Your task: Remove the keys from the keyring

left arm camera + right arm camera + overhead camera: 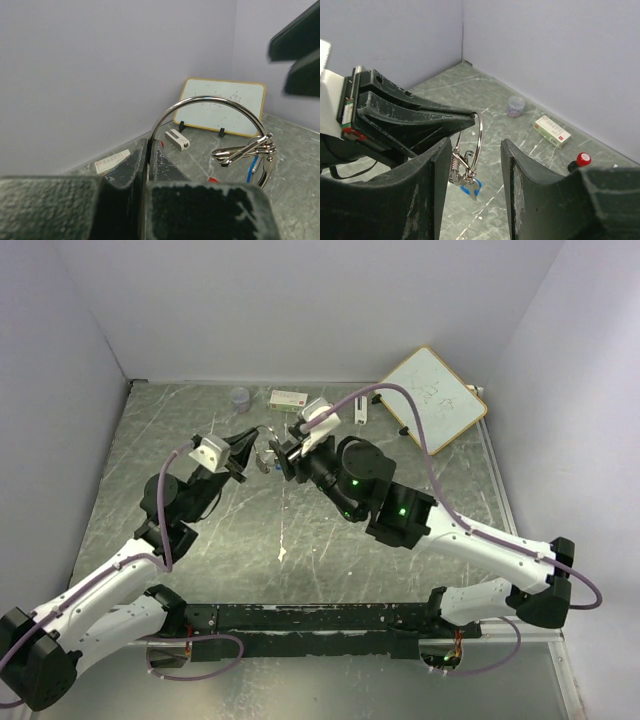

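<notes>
Above the open middle of the table [200,530], well clear of the walls [90,340], the left gripper [256,457] is clamped on the keyring [210,97], holding it in the air. The right gripper [476,144] faces the ring with its jaws apart. A blue key [468,189] hangs at the ring's lower edge.

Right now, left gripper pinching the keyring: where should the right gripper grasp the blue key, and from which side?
Probably the blue key by its head, hanging below the keyring; come from the side opposite the left gripper, which clamps the ring.
</notes>
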Robot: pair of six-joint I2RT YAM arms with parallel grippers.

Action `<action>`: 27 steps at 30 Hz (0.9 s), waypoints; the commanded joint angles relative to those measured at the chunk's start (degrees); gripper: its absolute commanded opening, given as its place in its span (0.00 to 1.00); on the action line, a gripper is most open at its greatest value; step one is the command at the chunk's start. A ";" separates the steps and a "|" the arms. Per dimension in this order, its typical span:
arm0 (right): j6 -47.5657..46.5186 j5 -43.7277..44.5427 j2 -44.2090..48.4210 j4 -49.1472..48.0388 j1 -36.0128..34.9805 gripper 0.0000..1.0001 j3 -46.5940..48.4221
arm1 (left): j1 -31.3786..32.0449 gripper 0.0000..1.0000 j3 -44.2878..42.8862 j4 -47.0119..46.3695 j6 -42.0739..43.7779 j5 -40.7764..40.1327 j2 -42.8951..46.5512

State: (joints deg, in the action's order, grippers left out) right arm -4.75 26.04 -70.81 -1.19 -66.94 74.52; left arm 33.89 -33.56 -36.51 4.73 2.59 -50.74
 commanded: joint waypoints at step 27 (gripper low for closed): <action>4.92 -3.96 -5.91 -3.69 -0.26 0.00 -1.64 | -0.05 0.07 3.45 -10.16 0.71 2.69 5.62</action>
State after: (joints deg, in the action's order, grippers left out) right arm 0.47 22.11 -77.43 -5.45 -66.89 73.38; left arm 33.89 -29.28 -43.51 4.89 5.15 -46.06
